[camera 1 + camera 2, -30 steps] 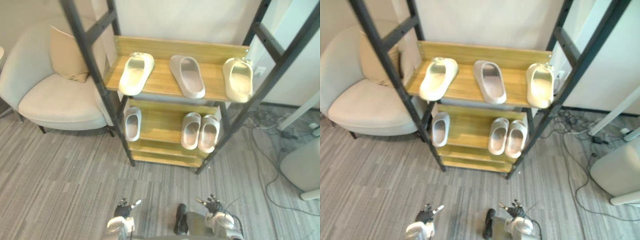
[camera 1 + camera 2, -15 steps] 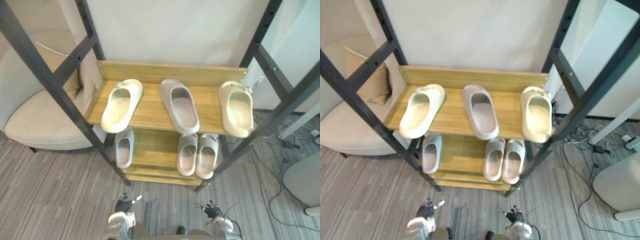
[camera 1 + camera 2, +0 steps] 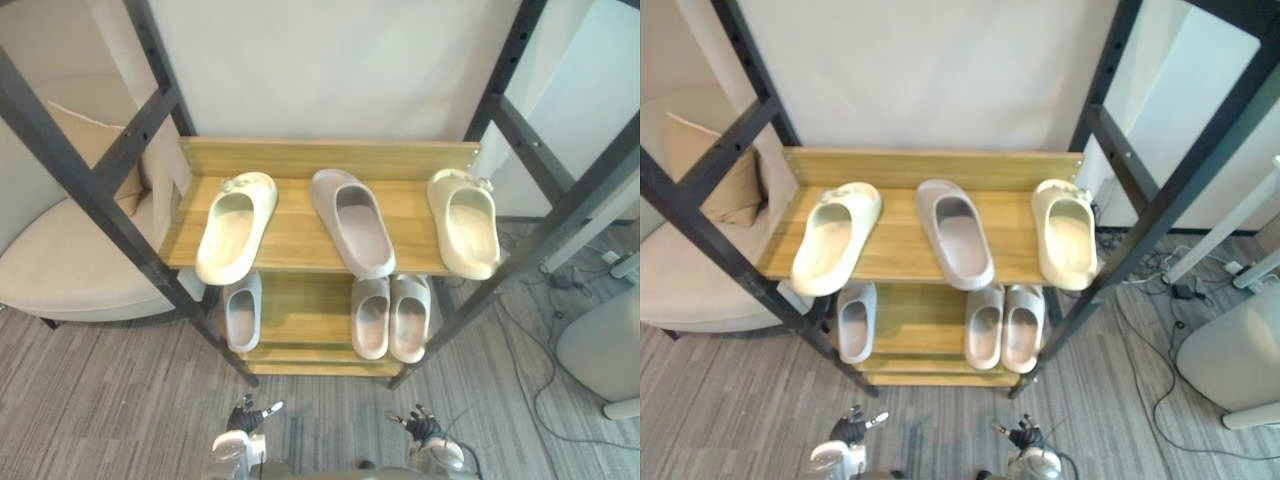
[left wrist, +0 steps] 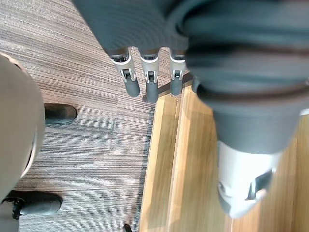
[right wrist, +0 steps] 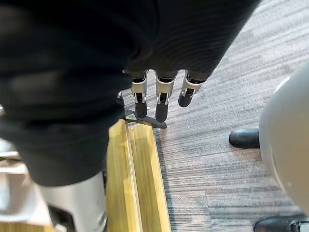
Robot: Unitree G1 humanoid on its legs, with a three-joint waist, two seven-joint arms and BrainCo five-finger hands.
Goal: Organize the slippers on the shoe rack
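The wooden shoe rack (image 3: 299,214) has a black frame. Its upper shelf holds a cream slipper (image 3: 235,224) at the left, a greyish-pink slipper (image 3: 352,220) in the middle and a second cream slipper (image 3: 464,222) at the right edge. On the lower shelf a single grey slipper (image 3: 241,311) lies at the left and a grey pair (image 3: 390,316) at the right. My left hand (image 3: 246,417) and right hand (image 3: 421,424) hang low in front of the rack, both open and empty. In the wrist views their fingers (image 4: 147,80) (image 5: 162,97) point down toward the floor by the rack's base.
A beige armchair (image 3: 62,262) with a tan cushion (image 3: 92,120) stands left of the rack. A white rounded object (image 3: 601,346) and loose cables (image 3: 566,283) lie on the grey carpet at the right. The slanted black frame posts (image 3: 100,200) flank the shelves.
The camera has risen and come closer to the rack, so the whole picture has shifted. The slippers lie as before and both hands stay low and empty.
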